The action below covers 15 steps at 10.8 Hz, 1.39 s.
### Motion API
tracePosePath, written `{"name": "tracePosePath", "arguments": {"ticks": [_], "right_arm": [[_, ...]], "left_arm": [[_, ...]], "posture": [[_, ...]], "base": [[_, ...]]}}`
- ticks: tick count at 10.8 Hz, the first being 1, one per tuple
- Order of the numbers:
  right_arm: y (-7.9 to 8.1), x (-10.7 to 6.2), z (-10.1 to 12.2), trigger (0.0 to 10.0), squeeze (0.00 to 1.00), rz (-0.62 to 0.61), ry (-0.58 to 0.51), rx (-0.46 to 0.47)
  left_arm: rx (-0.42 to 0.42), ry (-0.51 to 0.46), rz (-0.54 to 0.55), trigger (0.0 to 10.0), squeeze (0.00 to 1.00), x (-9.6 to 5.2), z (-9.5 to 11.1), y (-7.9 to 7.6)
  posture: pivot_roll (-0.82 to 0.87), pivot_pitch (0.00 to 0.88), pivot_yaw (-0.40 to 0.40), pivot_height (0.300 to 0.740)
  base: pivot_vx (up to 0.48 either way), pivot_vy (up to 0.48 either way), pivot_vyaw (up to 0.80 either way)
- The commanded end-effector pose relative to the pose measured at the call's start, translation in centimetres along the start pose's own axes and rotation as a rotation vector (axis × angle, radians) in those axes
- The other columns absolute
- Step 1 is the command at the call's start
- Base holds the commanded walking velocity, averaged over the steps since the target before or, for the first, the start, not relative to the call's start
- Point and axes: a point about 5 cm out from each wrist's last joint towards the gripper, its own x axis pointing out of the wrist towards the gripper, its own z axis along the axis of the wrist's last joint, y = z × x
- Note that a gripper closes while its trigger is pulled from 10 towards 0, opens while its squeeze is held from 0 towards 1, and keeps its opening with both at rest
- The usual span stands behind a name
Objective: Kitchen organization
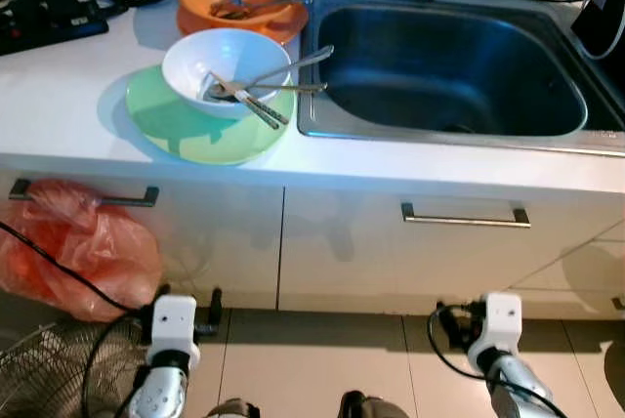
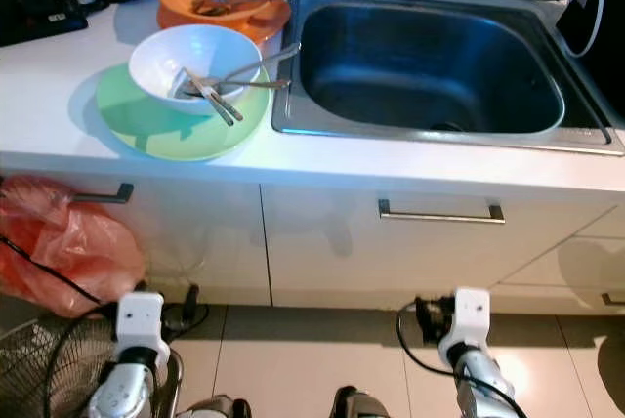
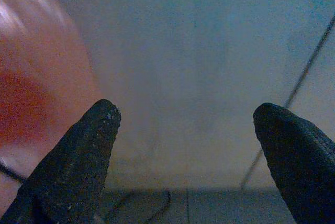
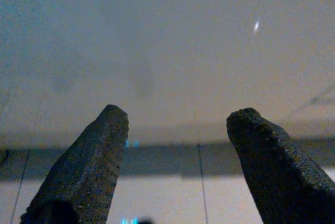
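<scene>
You are at the start: nothing is picked up yet. The left gripper [image 3: 186, 124] hangs released and empty low by the cabinet. On the bench [image 1: 59, 96] sit a white bowl [image 1: 227, 68] with cutlery on a green plate [image 1: 200, 125], an orange bowl [image 1: 242, 0] behind, the sink [image 1: 444, 66] alongside. The right gripper [image 4: 180, 124] hangs released too. Next you likely raise an arm toward the dishes. No writing is legible.

Fan grille [image 1: 39, 369] cut by frame corner; bag [image 3: 31, 103] blurred.

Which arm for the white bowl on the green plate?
Left, probably. The white bowl on the green plate sits left of the sink, above the left gripper. Both arms hang low, jaws open.
</scene>
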Motion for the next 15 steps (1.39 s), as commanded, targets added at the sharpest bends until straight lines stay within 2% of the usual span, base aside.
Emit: {"name": "tracePosePath", "arguments": {"ticks": [1, 3, 5, 6, 8, 12, 13, 15], "right_arm": [[-0.7, -0.3, 0.8, 10.0, 0.00, -0.036, -0.072, 0.008], [-0.4, -0.1, 2.8, 10.0, 0.00, -0.031, -0.182, -0.025], [0.8, -0.3, 5.9, 10.0, 0.00, -0.020, -0.329, -0.052], [1.0, -0.4, 6.7, 10.0, 0.00, -0.021, -0.357, -0.055], [0.9, -2.0, 10.0, 10.0, 0.00, -0.080, -0.474, -0.082], [1.7, -3.9, 16.1, 10.0, 0.00, -0.151, -0.686, -0.121], [1.8, -4.4, 17.8, 10.0, 0.00, -0.184, -0.739, -0.106], [2.2, -4.9, 19.8, 10.0, 0.00, -0.205, -0.798, -0.108]], "left_arm": [[0.003, -0.052, 0.006, 10.0, 0.00, -0.1, 1.2, 0.1], [-0.003, -0.132, -0.007, 10.0, 0.00, -0.4, 3.6, -0.2], [-0.005, -0.226, 0.007, 10.0, 0.00, -0.4, 7.2, 0.1], [-0.002, -0.239, 0.010, 10.0, 0.00, -0.4, 7.9, 0.2], [0.015, -0.296, 0.017, 10.0, 0.00, -0.8, 10.4, 0.5], [0.030, -0.378, 0.005, 10.0, 0.00, -0.8, 13.4, 0.1], [0.031, -0.406, 0.010, 10.0, 0.00, -0.9, 14.4, 0.2], [0.034, -0.445, 0.010, 10.0, 0.00, -1.0, 15.6, 0.2]], "posture": [[0.04, 0.169, -0.046, 0.740], [0.04, 0.165, -0.040, 0.740], [0.03, 0.163, -0.034, 0.740], [0.03, 0.164, -0.033, 0.740], [0.03, 0.166, -0.031, 0.740], [0.03, 0.163, -0.030, 0.740], [0.03, 0.161, -0.034, 0.740], [0.03, 0.160, -0.038, 0.740]], "base": [[0.000, 0.000, 0.00], [0.000, 0.000, 0.00], [0.000, 0.000, 0.00], [0.000, 0.000, 0.00], [0.000, 0.000, 0.00], [0.000, 0.000, 0.00], [0.000, 0.000, 0.00], [0.000, 0.000, 0.00]]}}
